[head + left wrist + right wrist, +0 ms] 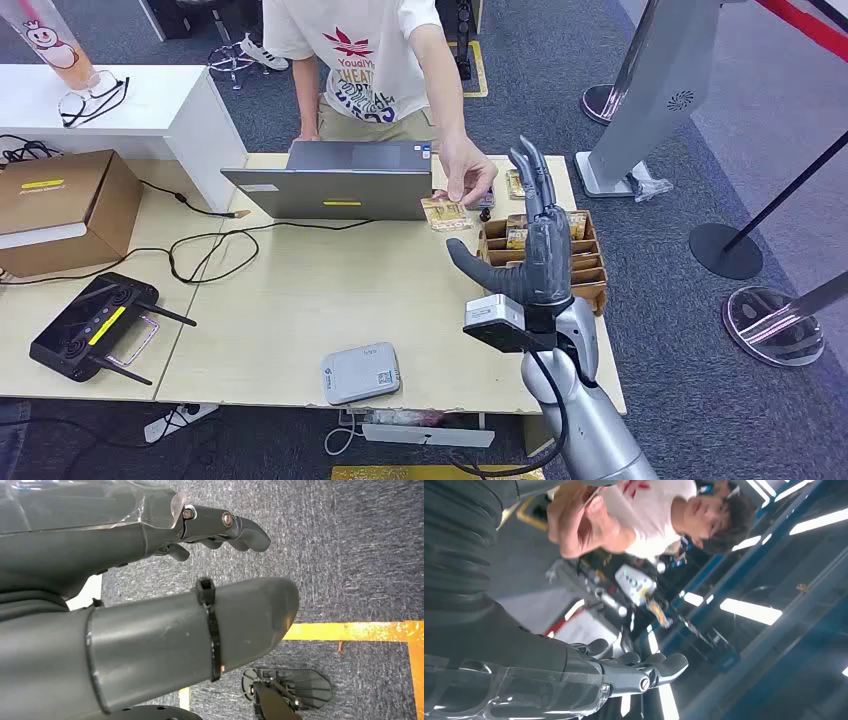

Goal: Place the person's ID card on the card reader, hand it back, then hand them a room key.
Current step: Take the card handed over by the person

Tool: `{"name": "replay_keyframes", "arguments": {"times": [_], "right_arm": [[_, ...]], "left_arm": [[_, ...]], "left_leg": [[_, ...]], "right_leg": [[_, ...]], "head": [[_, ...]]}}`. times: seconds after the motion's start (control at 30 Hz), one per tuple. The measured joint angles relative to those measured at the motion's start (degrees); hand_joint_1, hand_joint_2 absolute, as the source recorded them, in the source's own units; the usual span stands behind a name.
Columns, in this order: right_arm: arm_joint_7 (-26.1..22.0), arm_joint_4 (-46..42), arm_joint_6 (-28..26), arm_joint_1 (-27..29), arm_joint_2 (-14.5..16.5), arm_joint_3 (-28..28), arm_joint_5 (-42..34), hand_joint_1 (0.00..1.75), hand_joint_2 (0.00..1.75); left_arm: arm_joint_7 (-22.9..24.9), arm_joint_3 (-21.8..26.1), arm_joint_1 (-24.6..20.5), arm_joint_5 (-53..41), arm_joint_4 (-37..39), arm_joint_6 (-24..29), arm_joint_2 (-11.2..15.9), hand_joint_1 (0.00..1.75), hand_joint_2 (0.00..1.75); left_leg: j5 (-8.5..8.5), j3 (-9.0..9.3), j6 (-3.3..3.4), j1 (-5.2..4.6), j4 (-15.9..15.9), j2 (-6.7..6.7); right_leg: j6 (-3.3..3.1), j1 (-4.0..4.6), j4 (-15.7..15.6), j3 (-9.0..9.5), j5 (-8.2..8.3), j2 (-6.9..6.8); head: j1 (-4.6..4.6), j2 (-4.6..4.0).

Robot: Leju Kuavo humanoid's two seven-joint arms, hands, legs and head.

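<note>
The right hand (535,235) is raised over the right end of the pale wooden table (300,310) with its fingers extended, apart and empty, just beside the person's hand (465,172), which pinches the room key card (444,213) above the far edge near the laptop (335,180) and the wooden card tray (590,262). The grey card reader (361,372) lies at the near edge, well apart from the card, with bare tabletop between. The left wrist view shows the left hand (165,595) empty, fingers apart, over grey carpet (350,545) with a yellow floor line (350,631).
</note>
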Motion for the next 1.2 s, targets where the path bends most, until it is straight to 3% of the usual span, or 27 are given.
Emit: {"name": "replay_keyframes", "arguments": {"times": [0.27,0.53,1.2], "right_arm": [[-0.97,4.01,-9.39,-1.72,-0.87,1.78,9.63,0.00,1.75],[-2.61,6.26,-10.35,-2.29,0.12,-0.54,23.28,0.00,1.75],[-3.49,8.12,-10.35,-2.29,2.13,-3.98,27.41,0.01,1.75]], "left_arm": [[0.03,0.00,-0.19,-0.05,0.00,0.00,0.03,0.00,0.00],[0.01,0.03,-0.14,0.32,0.00,0.17,0.03,0.00,0.00],[-0.36,0.16,-0.03,0.79,0.00,0.38,0.03,0.00,0.00]], "left_leg": [[0.00,0.00,0.00,0.00,0.00,0.00],[0.00,-0.02,0.00,0.00,0.00,-0.01],[0.00,-0.01,0.00,0.00,0.00,-0.01]], "right_leg": [[0.00,0.00,0.00,0.00,0.00,0.00],[0.00,0.00,0.00,0.00,0.00,-0.01],[0.00,0.00,0.00,0.00,0.00,-0.01]], "head": [[0.00,0.00],[0.00,0.00],[0.00,0.00]]}}
